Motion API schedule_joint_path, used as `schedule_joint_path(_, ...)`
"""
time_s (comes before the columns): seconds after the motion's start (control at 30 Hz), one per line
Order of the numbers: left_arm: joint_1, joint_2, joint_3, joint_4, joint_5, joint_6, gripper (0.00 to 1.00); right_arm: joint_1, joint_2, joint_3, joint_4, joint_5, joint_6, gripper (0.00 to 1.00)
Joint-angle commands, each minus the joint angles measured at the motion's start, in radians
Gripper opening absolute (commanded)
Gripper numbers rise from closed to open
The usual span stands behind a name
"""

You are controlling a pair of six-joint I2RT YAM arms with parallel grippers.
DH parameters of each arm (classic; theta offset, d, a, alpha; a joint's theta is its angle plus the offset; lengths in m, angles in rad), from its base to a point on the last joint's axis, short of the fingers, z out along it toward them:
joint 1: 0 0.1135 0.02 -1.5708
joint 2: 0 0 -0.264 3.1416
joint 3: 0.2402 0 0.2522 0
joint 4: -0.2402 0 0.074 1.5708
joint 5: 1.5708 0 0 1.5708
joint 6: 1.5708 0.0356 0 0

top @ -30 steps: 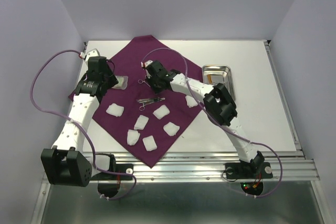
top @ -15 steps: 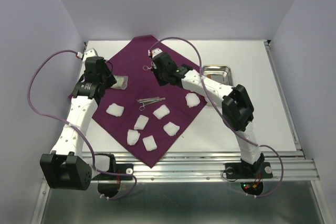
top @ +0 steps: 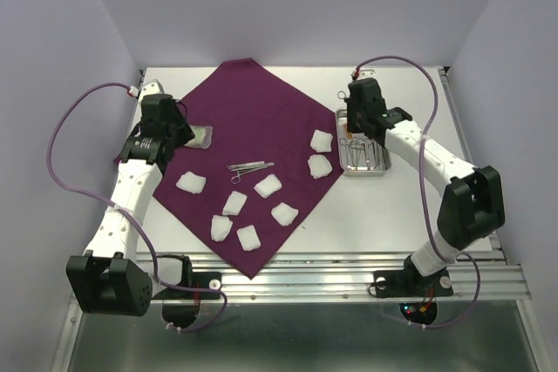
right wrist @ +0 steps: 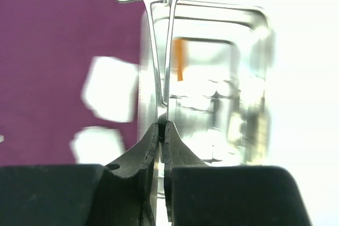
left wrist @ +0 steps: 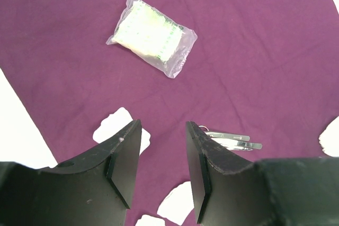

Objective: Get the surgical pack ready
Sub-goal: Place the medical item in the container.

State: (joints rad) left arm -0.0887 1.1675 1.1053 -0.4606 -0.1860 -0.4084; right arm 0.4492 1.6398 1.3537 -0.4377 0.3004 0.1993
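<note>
1. Right arm swung off the cloth (top: 253,102) and now sits above the tray (top: 381,114); left arm hasn't moved.
2. Right gripper (right wrist: 163,128): jaws pinching only the tip of a clamp (right wrist: 161,35), with its ring handles sticking out ahead.
3. Cloth lies flat on the desk (top: 418,206), just left of the tray. Can't tell if its corner touches the tray.
4. Risk: with a tip-only pinch, the clamp could pivot or slip and land on the tray rim or outside the tray.
5. Risk: if released high, it could bounce out onto the gauze pads (top: 321,139) just left of the tray.
6. Left gripper (left wrist: 163,130): jaws spread and empty, well left of the tray, over the cloth near a packet (left wrist: 151,34). Any descent could snag the cloth and shift everything on it.
</note>
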Motion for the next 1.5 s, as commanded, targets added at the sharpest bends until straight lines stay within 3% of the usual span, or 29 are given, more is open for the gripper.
schedule_joint_path(0.0, 0.006, -0.009, 0.019, 0.030, 0.010, 0.011, 0.50, -0.049, -0.072, -0.114, 0.042, 0.002, 0.032, 0.01)
schedule_joint_path(0.27, 0.006, -0.003, 0.002, 0.043, 0.020, 0.010, 0.49, -0.079, -0.066, -0.257, 0.091, -0.020, 0.066, 0.01)
schedule_joint_path(0.77, 0.006, -0.006, -0.007, 0.037, 0.014, 0.003, 0.49, -0.079, 0.003, -0.323, 0.120, -0.058, 0.101, 0.01)
schedule_joint_path(0.83, 0.006, -0.005, -0.005, 0.037, 0.017, 0.002, 0.49, -0.079, -0.004, -0.329, 0.120, -0.061, 0.101, 0.06)
schedule_joint_path(0.87, 0.006, -0.003, -0.005, 0.039, 0.017, 0.002, 0.49, -0.079, -0.009, -0.334, 0.120, -0.061, 0.103, 0.12)
schedule_joint_path(0.9, 0.006, -0.003, -0.005, 0.037, 0.017, 0.003, 0.49, -0.079, -0.018, -0.337, 0.120, -0.061, 0.103, 0.28)
schedule_joint_path(0.97, 0.006, -0.002, -0.002, 0.039, 0.017, 0.002, 0.49, -0.079, -0.046, -0.337, 0.116, -0.052, 0.100, 0.45)
schedule_joint_path(1.0, 0.006, 0.000, -0.002, 0.037, 0.017, 0.003, 0.49, -0.079, -0.055, -0.331, 0.111, -0.050, 0.097, 0.48)
schedule_joint_path(1.27, 0.006, 0.009, -0.001, 0.043, 0.019, 0.000, 0.49, -0.054, -0.113, -0.220, 0.074, -0.098, 0.071, 0.52)
schedule_joint_path(1.47, 0.006, 0.017, -0.002, 0.039, 0.013, -0.001, 0.49, 0.155, 0.010, -0.050, 0.076, -0.110, -0.029, 0.56)
